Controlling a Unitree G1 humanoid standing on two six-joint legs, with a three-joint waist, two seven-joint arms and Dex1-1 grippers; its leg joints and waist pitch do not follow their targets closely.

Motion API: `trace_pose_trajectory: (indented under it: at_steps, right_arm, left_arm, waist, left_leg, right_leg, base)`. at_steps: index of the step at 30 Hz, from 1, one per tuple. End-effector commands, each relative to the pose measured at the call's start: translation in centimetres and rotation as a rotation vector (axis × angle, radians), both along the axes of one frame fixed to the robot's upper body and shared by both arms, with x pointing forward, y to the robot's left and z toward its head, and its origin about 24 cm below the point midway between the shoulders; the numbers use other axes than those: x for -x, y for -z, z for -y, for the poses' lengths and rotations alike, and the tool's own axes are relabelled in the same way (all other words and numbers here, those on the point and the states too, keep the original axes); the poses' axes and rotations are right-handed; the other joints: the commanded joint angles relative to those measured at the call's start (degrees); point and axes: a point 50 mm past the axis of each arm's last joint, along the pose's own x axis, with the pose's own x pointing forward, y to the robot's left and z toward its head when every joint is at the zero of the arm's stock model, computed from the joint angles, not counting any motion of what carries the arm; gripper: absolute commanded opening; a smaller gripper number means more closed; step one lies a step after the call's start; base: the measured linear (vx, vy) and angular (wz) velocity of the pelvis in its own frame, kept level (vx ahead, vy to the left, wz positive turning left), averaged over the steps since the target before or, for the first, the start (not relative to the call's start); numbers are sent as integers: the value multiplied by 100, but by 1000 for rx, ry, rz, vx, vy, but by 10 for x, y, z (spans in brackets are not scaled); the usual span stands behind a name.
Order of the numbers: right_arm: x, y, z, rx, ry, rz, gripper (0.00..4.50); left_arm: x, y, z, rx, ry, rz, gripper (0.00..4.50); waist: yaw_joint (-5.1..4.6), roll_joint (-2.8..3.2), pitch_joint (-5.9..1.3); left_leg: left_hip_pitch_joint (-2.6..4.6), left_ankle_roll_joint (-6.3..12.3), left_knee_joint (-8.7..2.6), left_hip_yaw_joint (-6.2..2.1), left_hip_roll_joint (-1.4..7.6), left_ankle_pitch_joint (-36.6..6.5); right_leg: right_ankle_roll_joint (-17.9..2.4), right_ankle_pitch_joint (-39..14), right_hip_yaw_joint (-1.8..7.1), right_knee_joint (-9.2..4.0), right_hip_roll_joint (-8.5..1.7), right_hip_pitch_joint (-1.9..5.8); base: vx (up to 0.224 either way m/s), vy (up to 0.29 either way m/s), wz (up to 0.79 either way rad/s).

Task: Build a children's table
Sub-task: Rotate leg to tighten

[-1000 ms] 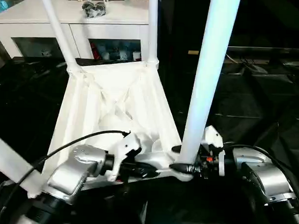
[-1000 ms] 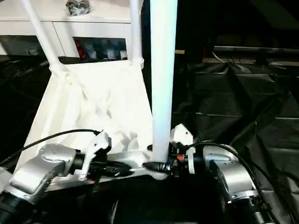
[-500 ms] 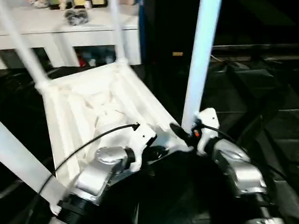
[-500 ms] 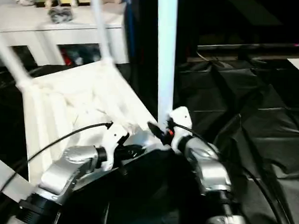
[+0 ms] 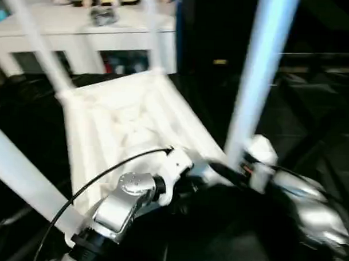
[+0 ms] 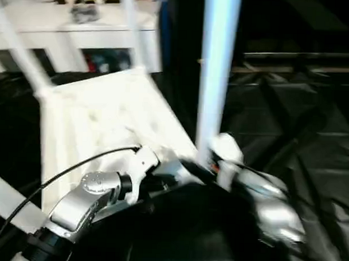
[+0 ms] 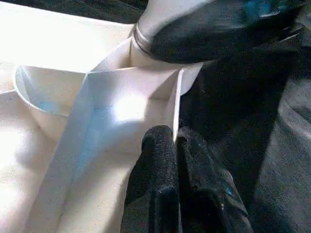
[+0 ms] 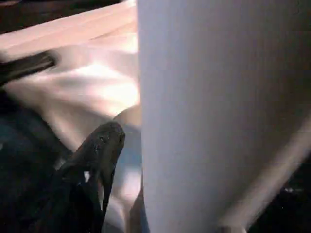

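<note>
The children's table lies upside down, its white ribbed tabletop (image 5: 123, 117) facing me. Legs stand in its corner sockets: two far ones (image 5: 37, 40) (image 5: 152, 32), a near left one (image 5: 18, 176) and a near right one (image 5: 260, 70). My left gripper (image 7: 175, 136) is shut on a thin rib at the tabletop's near edge, close to the near right socket. My right gripper (image 5: 230, 172) is open around the foot of the near right leg (image 8: 209, 111). Its one visible finger (image 8: 104, 141) stands a little off the tube.
A white cabinet (image 5: 81, 24) with glass doors and small items on top stands behind the table. Black sheeting (image 6: 301, 123) covers the floor to the right and in front. A black cable (image 5: 98, 173) arcs over my left forearm.
The camera has swung, so the whole picture has shifted. My right gripper has loosened around the near right leg and its forearm has moved. The left gripper keeps its pinch on the rib.
</note>
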Motion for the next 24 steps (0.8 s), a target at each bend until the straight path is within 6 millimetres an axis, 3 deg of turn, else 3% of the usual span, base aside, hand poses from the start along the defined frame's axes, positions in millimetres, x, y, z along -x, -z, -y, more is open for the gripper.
trace_pose_trajectory:
  at_steps: [1,3,5,8,11,17,22,23,24]
  right_arm:
    - [17,12,-11,-34,-135,-91,330]
    - [27,4,18,-11,-144,-136,330]
    - [28,2,24,7,-141,-135,330]
    - [35,-5,48,39,-106,-158,330]
    - [40,-11,60,57,-90,-161,330]
    - [36,-16,61,54,-62,-132,349]
    - [32,-23,43,-36,-111,-141,394]
    - [32,-24,38,-37,-133,-134,400]
    - [27,-23,31,4,-140,-77,407]
  left_arm:
    - [-10,-17,-6,64,-63,91,0]
    - [-9,-15,-13,54,-55,84,0]
    - [-9,-14,-15,52,-56,83,0]
    - [-7,-14,-21,50,-46,76,0]
    - [-4,-14,-23,57,-13,66,0]
    - [4,-12,-26,54,41,47,0]
    - [7,-12,-34,51,78,33,0]
    - [8,-12,-35,49,90,30,0]
    - [10,-13,-38,46,112,21,0]
  waist:
    - [-11,-168,-235]
    - [-17,-171,-223]
    - [-6,-178,-217]
    - [-60,-191,-204]
    - [-82,-210,-196]
    - [-125,-185,-210]
    - [-115,-168,-229]
    - [-116,-204,-225]
    - [-102,-179,-227]
  left_leg:
    - [-11,725,-312,-118,318,-827]
    - [-9,700,-317,-121,307,-949]
    - [6,685,-322,-125,321,-1053]
    - [-46,662,-340,-140,294,-1094]
    - [-47,670,-329,-144,286,-1062]
    - [-32,767,-312,-140,305,-920]
    - [-17,823,-295,-141,314,-786]
    - [-24,836,-298,-139,314,-782]
    - [-27,803,-302,-144,323,-771]
  right_leg:
    - [-971,-1029,293,-504,-483,239]
    - [-901,-1283,280,-542,-479,251]
    - [-849,-1514,284,-560,-475,239]
    - [-775,-1749,253,-580,-470,262]
    - [-726,-1910,255,-607,-477,251]
    - [-889,-1560,248,-576,-462,226]
    - [-1002,-1214,253,-528,-462,232]
    - [-1011,-1183,248,-519,-462,240]
    - [-1015,-1190,246,-505,-476,231]
  base:
    - [0,0,0]
    - [0,0,0]
    - [0,0,0]
    - [0,0,0]
    - [0,0,0]
    - [0,0,0]
    - [0,0,0]
    - [0,0,0]
    - [0,0,0]
